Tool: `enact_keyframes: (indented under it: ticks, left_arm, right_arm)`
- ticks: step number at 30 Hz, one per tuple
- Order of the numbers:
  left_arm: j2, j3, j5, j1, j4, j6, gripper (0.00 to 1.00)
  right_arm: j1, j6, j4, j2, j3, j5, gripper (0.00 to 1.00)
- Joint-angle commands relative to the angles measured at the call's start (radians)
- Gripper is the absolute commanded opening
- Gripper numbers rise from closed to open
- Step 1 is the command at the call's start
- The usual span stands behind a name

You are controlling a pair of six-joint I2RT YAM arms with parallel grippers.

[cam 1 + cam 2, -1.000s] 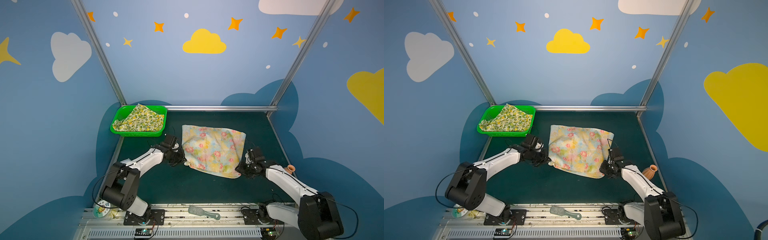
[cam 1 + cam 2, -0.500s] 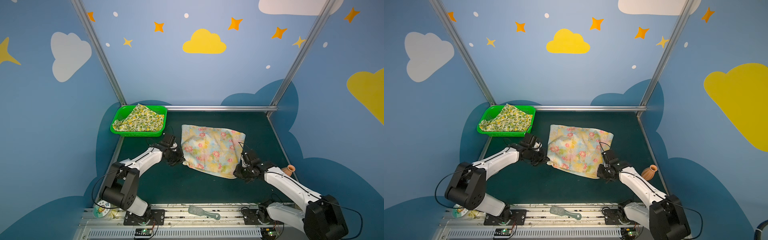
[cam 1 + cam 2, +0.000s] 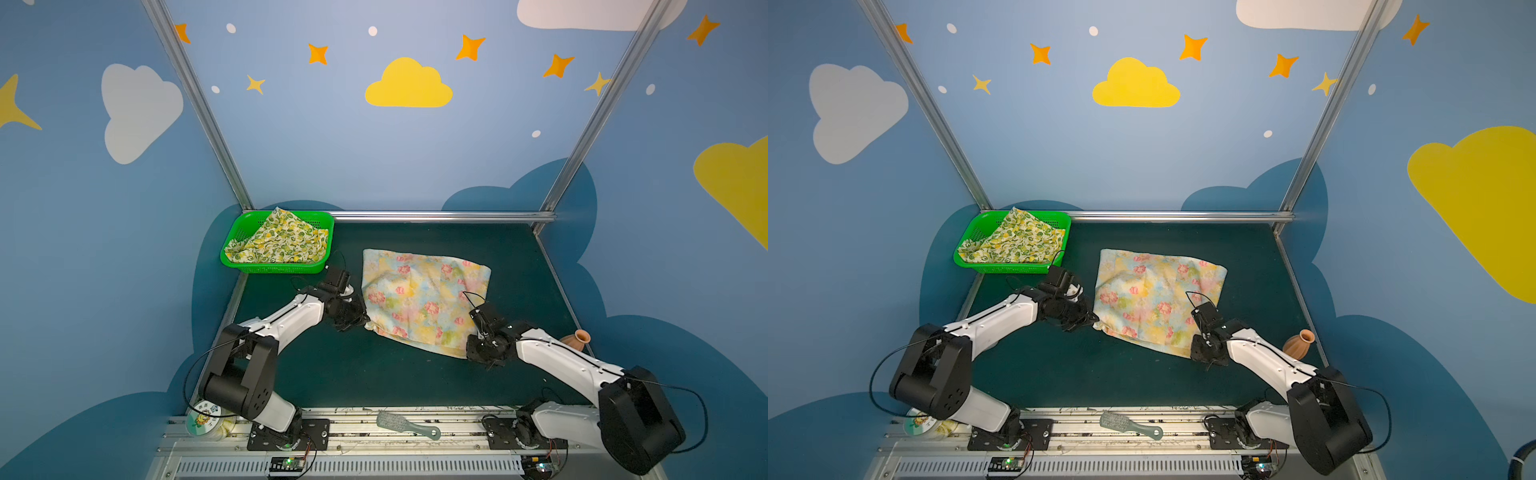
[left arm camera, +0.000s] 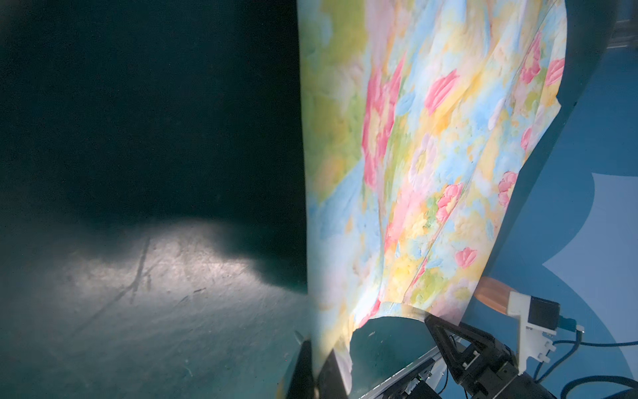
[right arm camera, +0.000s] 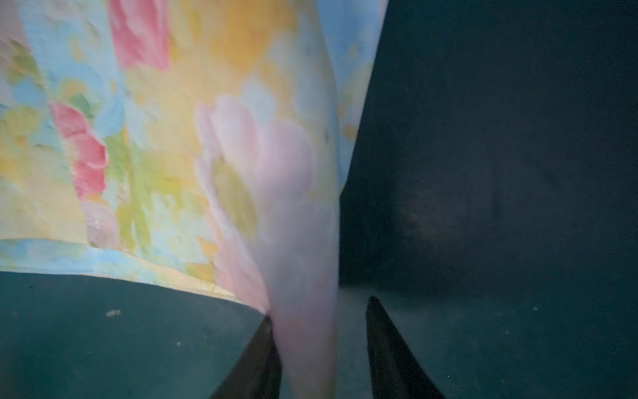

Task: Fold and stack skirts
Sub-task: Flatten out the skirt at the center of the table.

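Floral skirt [image 3: 424, 301] between both tools
Left tool [image 4: 316, 366] clamps one corner; right tool [image 5: 319, 308], half-wide, straddles another, blurred

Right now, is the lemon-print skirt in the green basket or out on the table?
In the basket: the lemon-print skirt lies loosely bunched inside the green basket in both top views.

On your green table [image 3: 374, 374]: flowered skirt [image 3: 424, 299] near the middle, basket [image 3: 274, 269] in the far left corner.
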State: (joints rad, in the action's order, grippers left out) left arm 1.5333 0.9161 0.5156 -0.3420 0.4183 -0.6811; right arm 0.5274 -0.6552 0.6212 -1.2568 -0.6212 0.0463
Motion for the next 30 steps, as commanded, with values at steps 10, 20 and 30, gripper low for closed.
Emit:
enact_keyframes:
  ticks: [10, 20, 30]
  left_arm:
    - [-0.03, 0.024, 0.003, 0.012, 0.033, 0.005, 0.04]
    - [-0.063, 0.037, -0.008, 0.022, 0.022, -0.017, 0.04]
    - [-0.043, 0.505, -0.042, 0.143, 0.162, 0.042, 0.04]
  right_arm:
    - [0.011, -0.047, 0.065, -0.072, -0.101, 0.087, 0.37]
    - [0.007, -0.051, 0.084, -0.09, -0.16, 0.152, 0.0]
    - [-0.079, 0.227, 0.256, -0.019, -0.728, 0.278, 0.0]
